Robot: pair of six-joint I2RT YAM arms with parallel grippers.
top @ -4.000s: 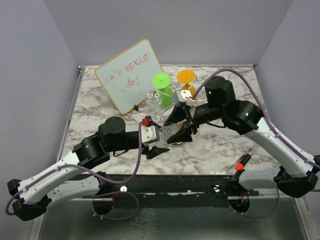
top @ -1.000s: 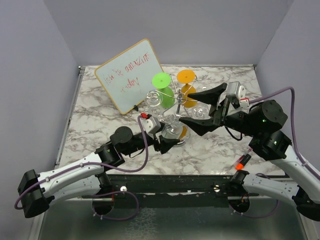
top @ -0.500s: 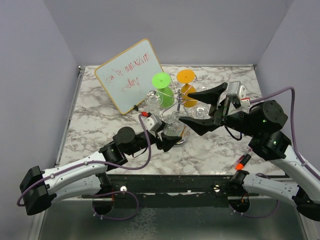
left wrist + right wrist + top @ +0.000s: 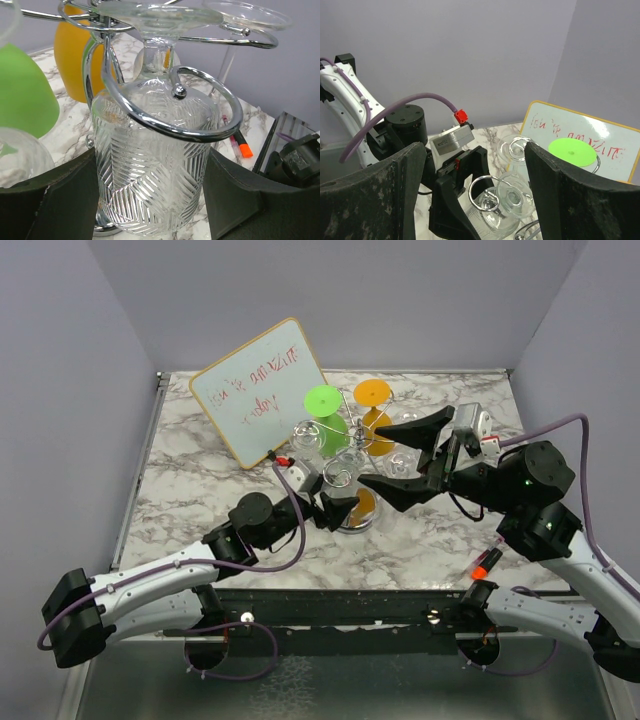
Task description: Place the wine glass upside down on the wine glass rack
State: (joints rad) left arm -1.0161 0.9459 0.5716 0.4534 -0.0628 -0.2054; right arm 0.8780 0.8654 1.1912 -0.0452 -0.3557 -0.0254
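Observation:
A clear ribbed wine glass (image 4: 150, 175) hangs upside down, and my left gripper (image 4: 152, 200) is shut on its bowl, one black finger (image 4: 65, 200) on each side. Its stem passes up between the chrome wires of the wine glass rack (image 4: 210, 132), and its foot (image 4: 155, 15) lies above them. A curled arm end loops in front of the bowl. From above, the wine glass (image 4: 340, 478) is at the rack's (image 4: 352, 443) near side, over the round base. My right gripper (image 4: 372, 455) hovers open to the right of the rack, holding nothing.
On the rack hang a green glass (image 4: 325, 415), an orange glass (image 4: 372, 405) and other clear glasses (image 4: 305, 435). A whiteboard (image 4: 255, 390) leans at the back left. An orange-capped marker (image 4: 487, 560) lies at the front right.
My left gripper has carried the wine glass down and back into the rack's near arm. The right arm, at the rack four seconds ago, pulled back right and has since stayed still.

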